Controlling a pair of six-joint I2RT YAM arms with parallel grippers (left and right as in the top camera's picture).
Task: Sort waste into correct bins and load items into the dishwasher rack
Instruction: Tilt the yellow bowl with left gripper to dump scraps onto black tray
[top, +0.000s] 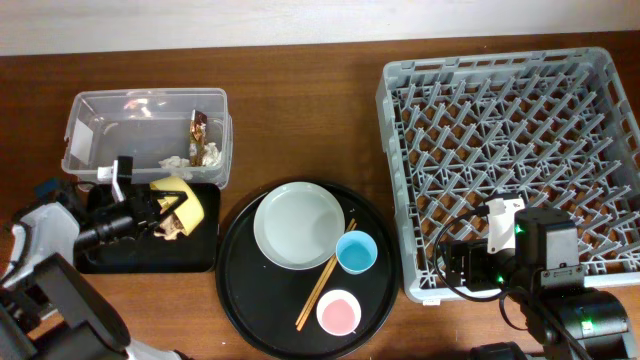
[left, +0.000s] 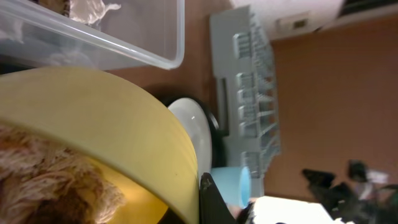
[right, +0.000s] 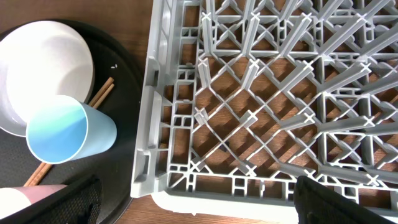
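**Scraps being tipped from the bowl into the black tray**

The left end effector (top: 160, 210) is clenched on the rim of the yellow bowl (top: 182, 200), holding it tipped on edge over the shallow black tray (top: 130, 258). The left wrist view is filled by the bowl's wall, with brownish food scraps (left: 43, 180) against its lower lip. From overhead they sit at the bowl's mouth on the tray; whether any remain inside I cannot tell.

The step in hand looks like emptying the bowl. Next it probably needs a steeper tilt or a shake, then a carry across to the dishwasher rack (top: 520, 100).

Just behind the tray, the clear tub (top: 100, 110) holds a piece of white tissue (top: 175, 162) and the shiny wrapper (top: 198, 135).

Beside it to the right, the round black tray (top: 250, 310) carries the grey plate (top: 300, 225), blue cup (top: 356, 252), pink cup (top: 338, 312) and chopsticks (top: 325, 275), well apart from the left end effector.

Farthest across the worktop (top: 300, 90), the right end effector (top: 465, 268) hangs over the rack's near left corner, fingers spread and holding nothing; the rack looks unloaded.
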